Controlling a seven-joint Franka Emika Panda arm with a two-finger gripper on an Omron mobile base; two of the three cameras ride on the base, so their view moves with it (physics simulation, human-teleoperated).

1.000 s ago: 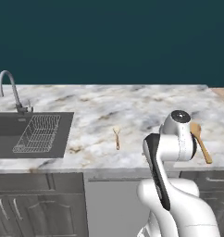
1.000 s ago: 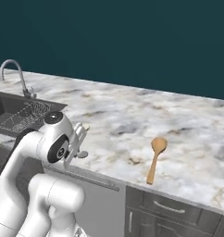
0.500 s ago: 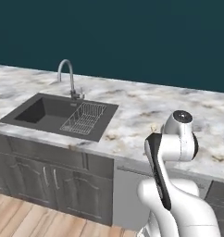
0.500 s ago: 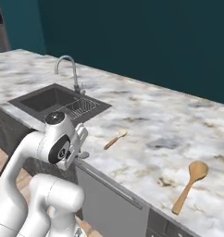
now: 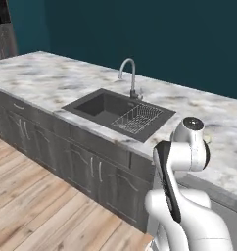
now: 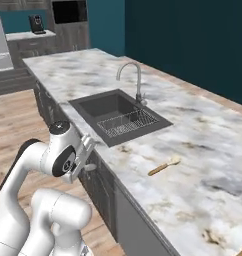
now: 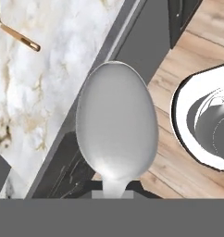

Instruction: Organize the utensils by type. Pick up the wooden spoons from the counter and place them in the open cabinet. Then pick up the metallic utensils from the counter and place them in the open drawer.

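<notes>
We see the base has swung left, sink (image 5: 118,112) now central, while the gripper (image 7: 115,187) keeps pinching the metal spoon (image 7: 116,134), presumably drawer-bound; the cream-headed wooden spoon (image 6: 163,166) remains on the counter (image 6: 208,150).

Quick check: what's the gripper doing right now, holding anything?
Gripper: shut on the small metal spoon, whose grey bowl sticks out ahead of the fingers, over the counter edge.

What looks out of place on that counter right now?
One cream-headed spoon lies loose on the marble counter, right of the sink, angled toward the front edge. The gripper is shut on the metal spoon. Nothing is spilled or damaged.
</notes>
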